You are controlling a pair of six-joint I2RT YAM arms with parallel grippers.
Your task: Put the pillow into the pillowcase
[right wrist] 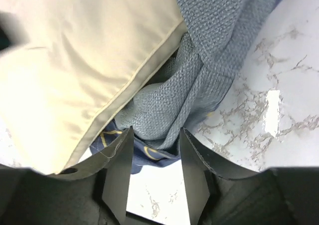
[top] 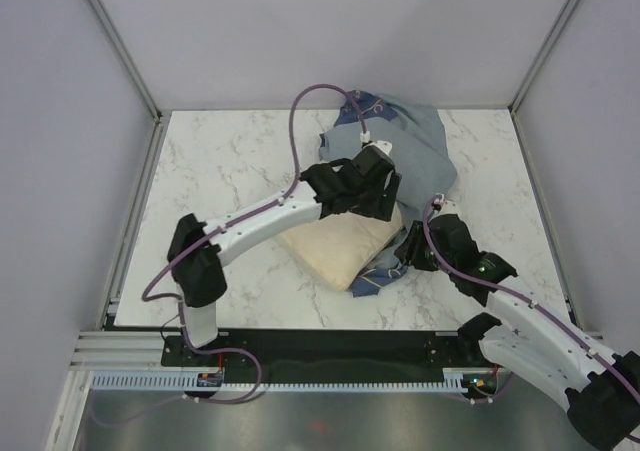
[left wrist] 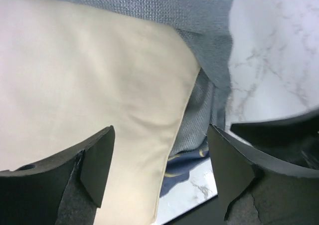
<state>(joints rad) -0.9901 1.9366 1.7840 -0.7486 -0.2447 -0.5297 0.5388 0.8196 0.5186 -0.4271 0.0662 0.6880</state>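
Pillow [top: 340, 246]: cream, lying on the marble table [top: 230, 161], far end tucked into the denim-blue pillowcase [top: 410, 151], near end bare. Left gripper [left wrist: 159, 135] is above the pillow, jaws wide apart, nothing between. Right gripper [right wrist: 156, 135] is at the pillow's right edge, jaws parted, a pillowcase fold between the tips.

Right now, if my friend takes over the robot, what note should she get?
The left gripper is open above the pillow edge, holding nothing.
The right gripper is open; a fold of the pillowcase lies between its tips, apparently not pinched.
The pillow lies mid-table, its far end at or just under the pillowcase cloth, most of it outside.
Done: pillow and pillowcase meet.
Left: grip the opening and pull it over the whole pillow.
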